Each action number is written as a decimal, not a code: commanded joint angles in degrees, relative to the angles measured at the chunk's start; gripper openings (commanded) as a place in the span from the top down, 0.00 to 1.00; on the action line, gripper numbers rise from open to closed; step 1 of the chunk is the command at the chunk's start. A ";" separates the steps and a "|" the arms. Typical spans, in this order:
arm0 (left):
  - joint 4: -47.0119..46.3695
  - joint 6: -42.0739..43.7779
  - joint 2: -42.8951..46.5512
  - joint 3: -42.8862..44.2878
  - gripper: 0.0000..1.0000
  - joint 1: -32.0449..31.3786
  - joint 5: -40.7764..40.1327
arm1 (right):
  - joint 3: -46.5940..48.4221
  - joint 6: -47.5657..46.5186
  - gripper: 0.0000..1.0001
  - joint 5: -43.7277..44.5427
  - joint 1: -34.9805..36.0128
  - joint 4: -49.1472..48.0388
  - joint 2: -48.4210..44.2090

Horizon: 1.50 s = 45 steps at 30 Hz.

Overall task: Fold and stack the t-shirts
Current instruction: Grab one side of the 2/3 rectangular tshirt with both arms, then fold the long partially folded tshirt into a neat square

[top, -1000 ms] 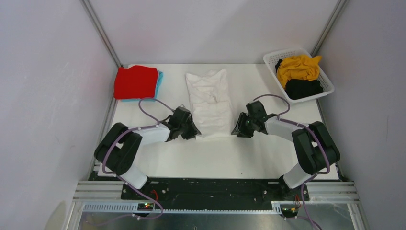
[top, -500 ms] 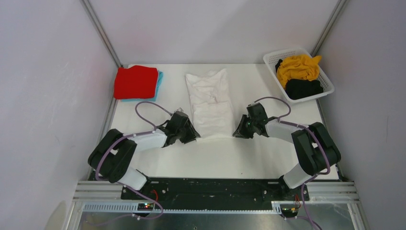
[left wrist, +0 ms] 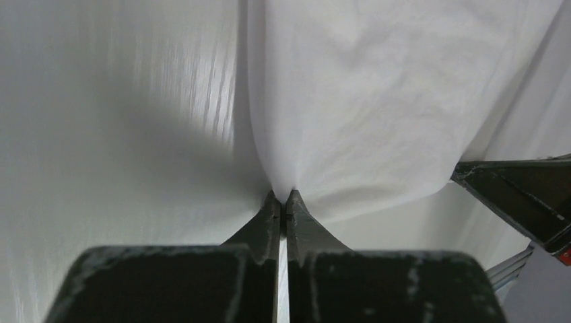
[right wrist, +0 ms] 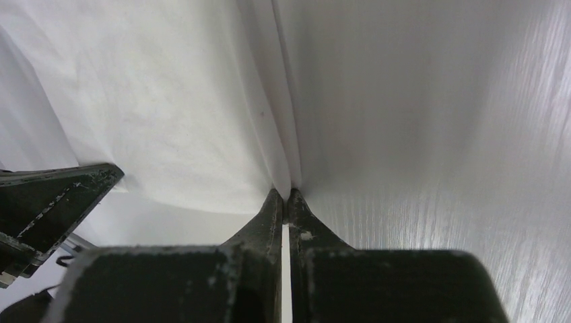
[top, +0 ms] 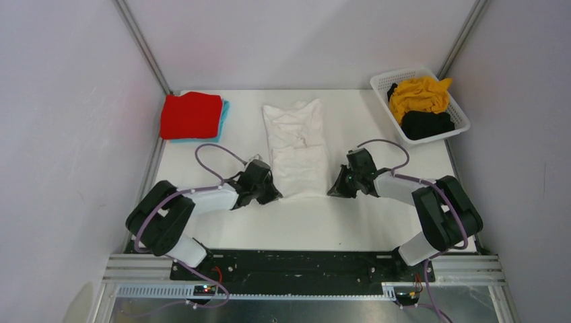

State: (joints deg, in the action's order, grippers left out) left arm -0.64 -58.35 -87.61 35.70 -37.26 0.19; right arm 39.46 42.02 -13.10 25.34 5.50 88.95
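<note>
A white t-shirt [top: 297,147], folded into a long strip, lies in the middle of the table. My left gripper [top: 272,196] is shut on its near left corner; the left wrist view shows the cloth [left wrist: 350,101] pinched at the fingertips [left wrist: 268,214]. My right gripper [top: 331,191] is shut on its near right corner, and the right wrist view shows that hem [right wrist: 202,101] pinched too. A folded red t-shirt [top: 191,114] lies on a folded light blue one [top: 223,111] at the back left. The mustard yellow t-shirt [top: 420,94] and black t-shirt [top: 427,124] lie crumpled in the basket.
The white slotted basket [top: 380,82] stands at the back right corner. Grey walls and metal posts close in the table on three sides. The other arm's black gripper shows at the edge of each wrist view.
Both grippers have drawn toward the near edge, holding the white t-shirt's near corners. The shirt has slid slightly nearer and lies straighter and flatter.
</note>
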 commanded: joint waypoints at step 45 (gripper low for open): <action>26.49 16.52 27.89 13.35 1.00 11.44 0.29 | 26.39 -6.93 1.00 -18.23 -1.29 15.54 -8.37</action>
State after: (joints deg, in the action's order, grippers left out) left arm 27.27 -45.43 -57.28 45.45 -28.99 0.16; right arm 60.95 36.82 -28.67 25.63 24.16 77.08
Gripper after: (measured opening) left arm 0.020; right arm 0.020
